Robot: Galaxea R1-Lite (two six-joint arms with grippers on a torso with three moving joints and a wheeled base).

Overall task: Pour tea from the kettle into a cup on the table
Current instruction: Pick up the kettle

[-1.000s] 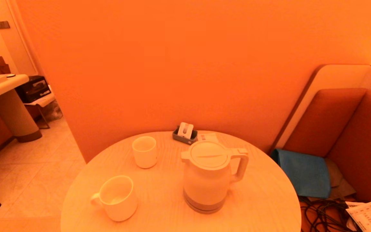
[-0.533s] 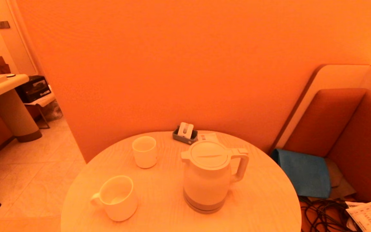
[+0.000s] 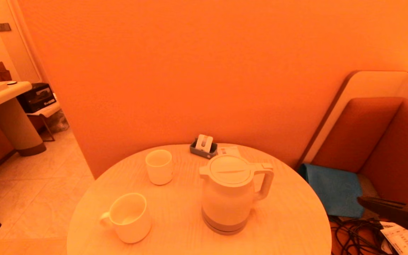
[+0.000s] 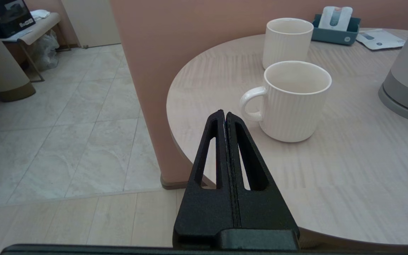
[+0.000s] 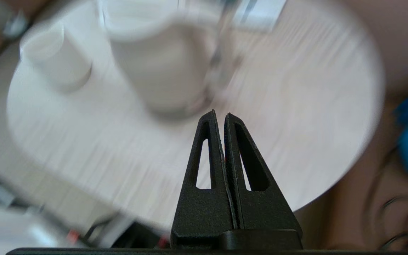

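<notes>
The white kettle [image 3: 228, 193] stands upright right of the middle of the round pale-wood table [image 3: 289, 226], its loop handle turned to the right. The small handleless cup [image 3: 159, 166] stands at the back left, apart from the kettle. My right gripper [image 3: 360, 200] hovers off the table's right edge, below and right of the handle, shut and empty; the right wrist view shows its tips [image 5: 220, 114] aimed at the blurred kettle [image 5: 161, 67]. My left gripper [image 4: 224, 113], shut and empty, sits at the table's near left edge, just short of the mug [image 4: 292, 102].
A wider handled mug [image 3: 129, 216] stands at the front left. A small grey holder [image 3: 203, 147] and a flat packet [image 4: 379, 38] lie at the back edge by the orange wall. Right of the table are a bench, a blue cloth [image 3: 335, 189] and cables [image 3: 352, 235].
My right gripper has come into the head view at the lower right, beside the table; it was absent before. Kettle, cup and mug have not moved.
</notes>
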